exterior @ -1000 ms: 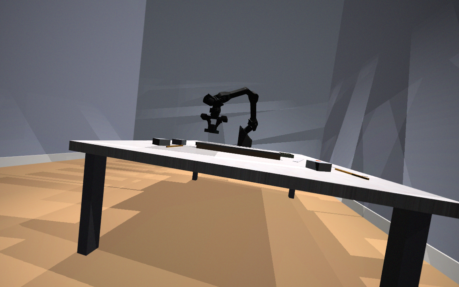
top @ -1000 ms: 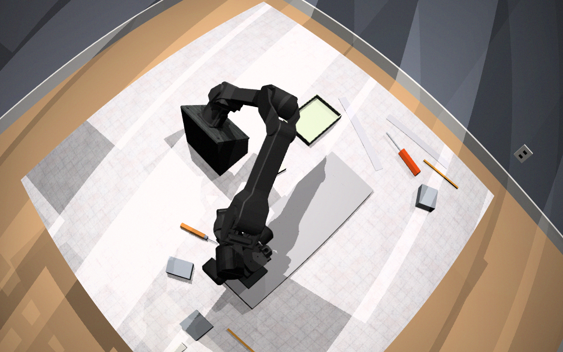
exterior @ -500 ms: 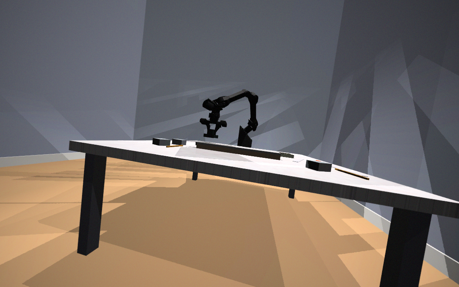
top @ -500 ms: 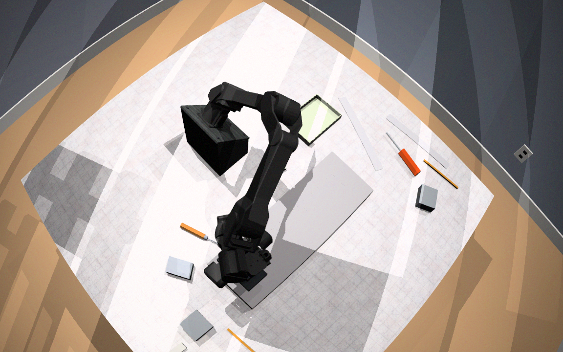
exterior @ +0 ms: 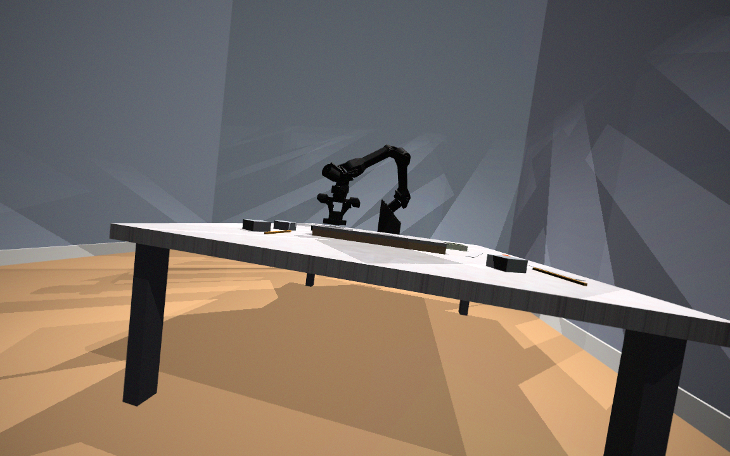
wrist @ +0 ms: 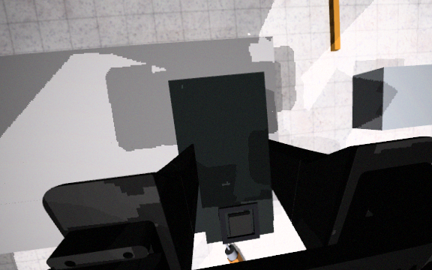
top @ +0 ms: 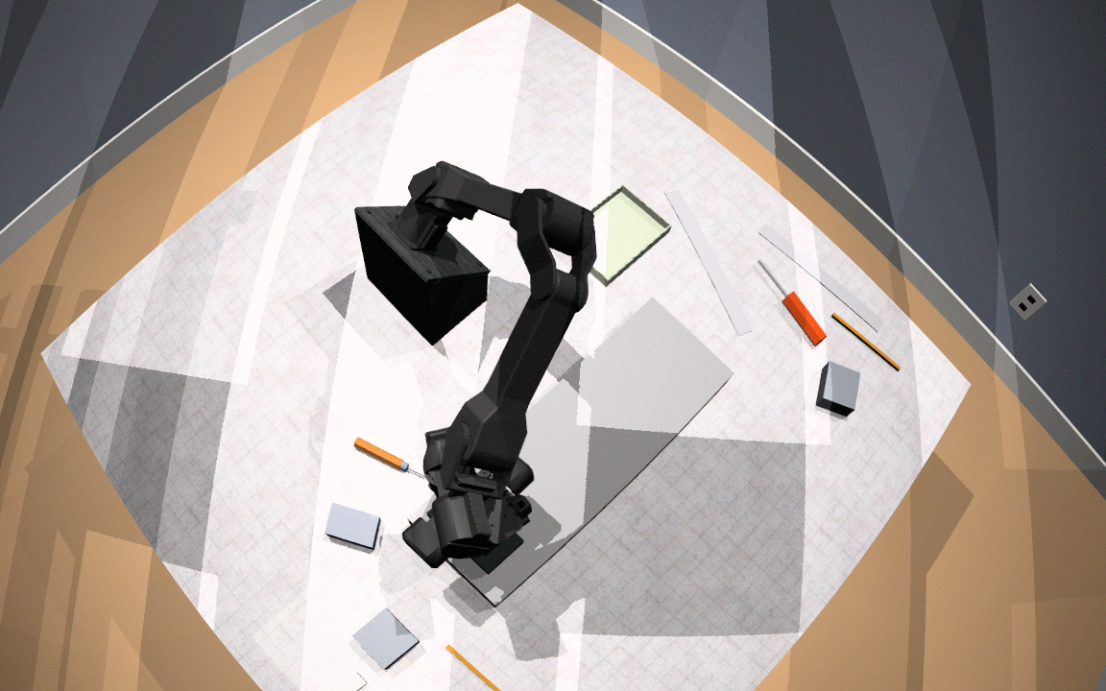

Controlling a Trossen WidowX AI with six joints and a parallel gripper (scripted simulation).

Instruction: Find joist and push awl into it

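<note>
My gripper [exterior: 336,216] [wrist: 225,145] is shut on the dark stud finder [top: 495,554] [exterior: 334,221] [wrist: 220,120]. It holds it flat, over the left end of the grey floor panel [top: 660,361] [exterior: 379,240] [wrist: 51,150]. The stud finder is very low; whether it touches the panel I cannot tell. Its small square display [wrist: 241,223] looks grey. The orange-handled tool [top: 380,452], which looks like the awl, lies beside the panel, its tip hidden under the arm; its ferrule [wrist: 231,253] shows in the wrist view. The pale green tray [top: 630,231] [exterior: 457,246] is partly covered by the arm. The joist is hidden.
A red screwdriver [top: 804,318], a pencil [top: 866,342] and a grey block [top: 839,386] lie right of the panel. Two pale strips [top: 708,262] [top: 819,276] lie near the tray. Two more blocks [top: 353,526] [top: 385,638] and another pencil [top: 472,668] [wrist: 336,26] lie near the gripper's end.
</note>
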